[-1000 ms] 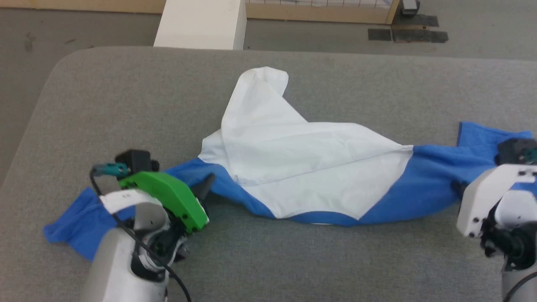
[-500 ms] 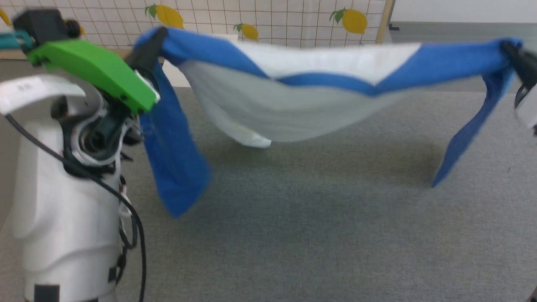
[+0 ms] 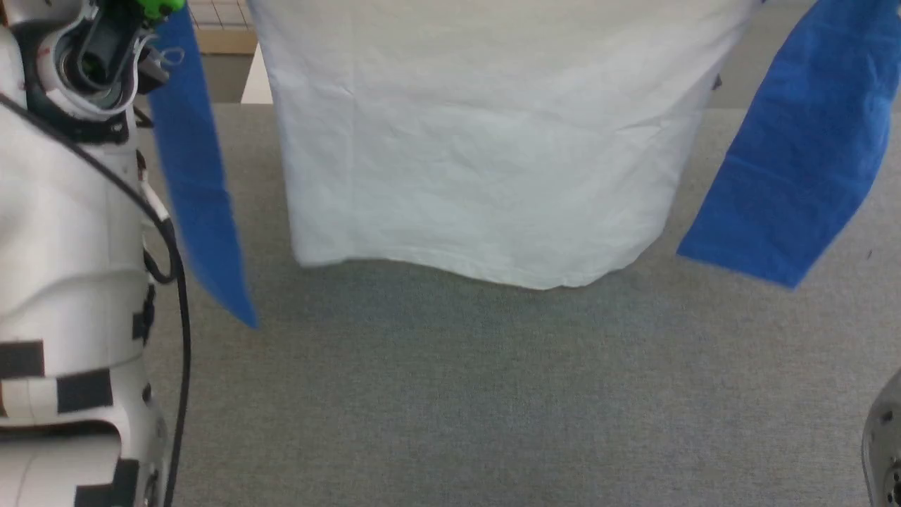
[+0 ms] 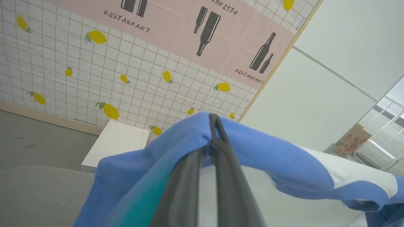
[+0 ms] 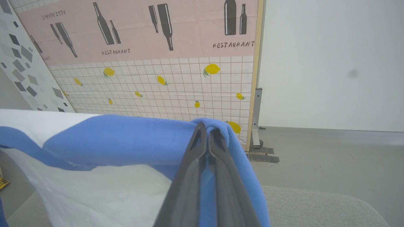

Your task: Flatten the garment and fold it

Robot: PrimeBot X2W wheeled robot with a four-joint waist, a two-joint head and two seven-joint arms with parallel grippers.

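Observation:
The garment hangs in the air over the grey table, its white body spread wide and its hem just above the surface. One blue sleeve dangles at the left, the other blue sleeve at the right. In the left wrist view my left gripper is shut on blue shoulder cloth of the garment. In the right wrist view my right gripper is shut on the blue cloth of the other shoulder of the garment. My left arm stands upright at the head view's left edge.
A white block stands on the floor behind the table's far edge. Beyond it is a tiled partition with lemon prints on a wooden frame. A metal post foot rests on the floor at the right.
Both grippers have raised the garment from lying on the table to hanging high, so its body now drapes down flat. The head camera has tilted too.

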